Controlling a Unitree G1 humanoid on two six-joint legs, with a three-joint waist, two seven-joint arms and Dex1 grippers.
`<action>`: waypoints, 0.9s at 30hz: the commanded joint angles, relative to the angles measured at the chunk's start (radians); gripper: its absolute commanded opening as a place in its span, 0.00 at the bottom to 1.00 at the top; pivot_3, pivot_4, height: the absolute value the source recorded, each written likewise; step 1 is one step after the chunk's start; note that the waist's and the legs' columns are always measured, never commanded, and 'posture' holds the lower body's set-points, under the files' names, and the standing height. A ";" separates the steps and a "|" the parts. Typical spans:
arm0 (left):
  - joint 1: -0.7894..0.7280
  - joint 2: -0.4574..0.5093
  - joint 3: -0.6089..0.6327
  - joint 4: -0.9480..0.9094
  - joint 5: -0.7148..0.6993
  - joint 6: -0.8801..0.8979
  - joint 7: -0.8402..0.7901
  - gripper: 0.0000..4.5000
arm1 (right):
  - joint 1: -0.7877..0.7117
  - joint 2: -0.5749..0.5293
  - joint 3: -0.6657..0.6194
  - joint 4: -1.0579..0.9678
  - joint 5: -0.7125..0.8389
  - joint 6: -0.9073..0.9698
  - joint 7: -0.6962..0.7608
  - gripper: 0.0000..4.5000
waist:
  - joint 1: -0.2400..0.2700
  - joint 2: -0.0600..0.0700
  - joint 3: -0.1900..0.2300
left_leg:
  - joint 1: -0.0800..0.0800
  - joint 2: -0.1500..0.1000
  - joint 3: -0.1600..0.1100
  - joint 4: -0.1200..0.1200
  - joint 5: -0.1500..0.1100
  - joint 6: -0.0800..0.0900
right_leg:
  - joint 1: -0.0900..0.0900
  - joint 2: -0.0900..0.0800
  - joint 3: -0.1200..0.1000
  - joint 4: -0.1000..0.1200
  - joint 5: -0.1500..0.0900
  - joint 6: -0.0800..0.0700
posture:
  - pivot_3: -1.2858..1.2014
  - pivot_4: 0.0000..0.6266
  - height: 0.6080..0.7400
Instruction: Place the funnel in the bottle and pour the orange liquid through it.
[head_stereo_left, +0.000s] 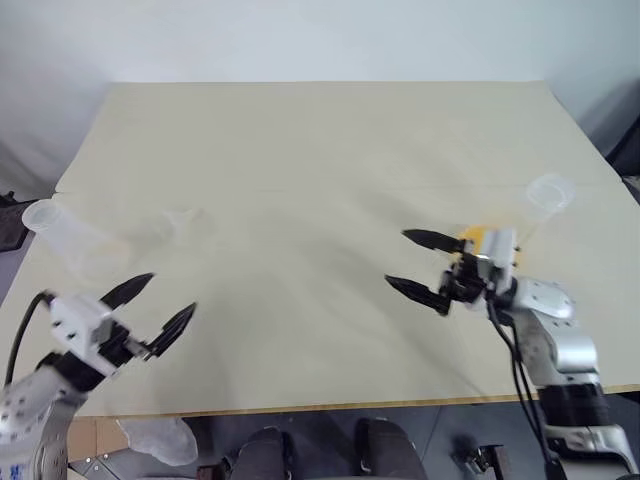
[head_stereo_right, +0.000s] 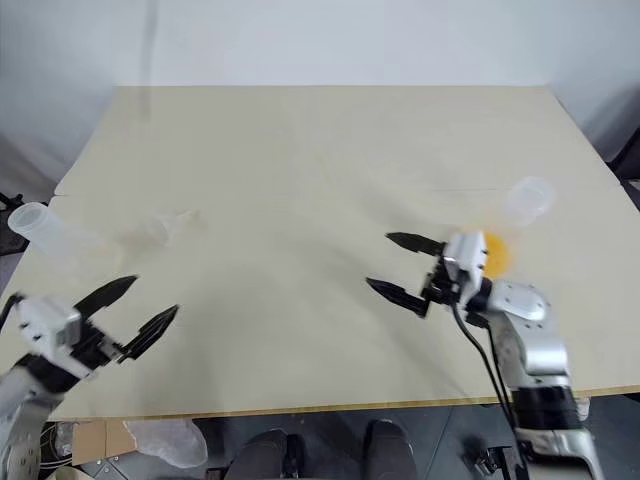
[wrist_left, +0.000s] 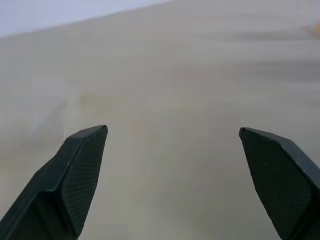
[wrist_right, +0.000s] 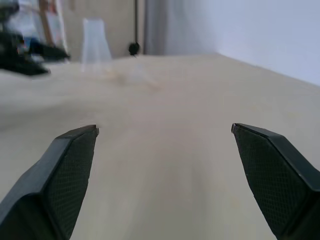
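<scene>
A pale beige counter (head_stereo_left: 320, 180) carries the scene. At the left edge of the frame stands the bottle (head_stereo_left: 62, 238), a clear conical flask with a pale rim, empty as far as can be seen. Just right of it, in the left-centre of the frame, a faint clear shape sits on the counter, which looks like the funnel (head_stereo_left: 180, 225), though it is too transparent to be sure. At the right of the frame a second clear flask (head_stereo_left: 535, 205) leans behind the right arm, and the orange liquid (head_stereo_right: 492, 253) shows as a bright patch at its base. The left gripper (head_stereo_left: 155, 305) hovers at the lower left, jaws spread wide and holding nothing. The right gripper (head_stereo_left: 420, 265) sits at the centre right, pointing toward the frame's left, jaws likewise released and empty.
</scene>
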 joint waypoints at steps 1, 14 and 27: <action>0.053 -0.098 0.113 -0.012 -0.011 -0.061 0.128 1.00 | -0.043 0.055 0.035 -0.024 0.005 -0.007 -0.012 0.99 | 0.006 -0.001 0.000 | 0.000 -0.001 -0.001 0.001 0.000 0.000 | 0.000 -0.001 0.000 0.000 0.000 0.000 | 0.52 0.24 1.00; -0.049 -0.102 0.123 -0.098 -0.053 0.064 0.361 1.00 | -0.029 0.081 0.070 -0.010 -0.041 -0.047 0.039 0.99 | 0.021 -0.002 -0.001 | -0.001 -0.002 -0.002 0.002 -0.002 0.002 | 0.001 -0.001 0.000 0.001 0.000 0.000 | 0.52 0.24 1.00; -0.426 0.153 0.063 0.164 0.011 0.312 0.466 1.00 | -0.022 0.098 0.081 -0.037 -0.046 -0.047 0.004 0.99 | 0.020 -0.002 -0.001 | 0.000 -0.005 -0.001 0.002 -0.001 0.001 | 0.000 0.000 -0.001 0.002 0.000 0.000 | 0.52 0.24 1.00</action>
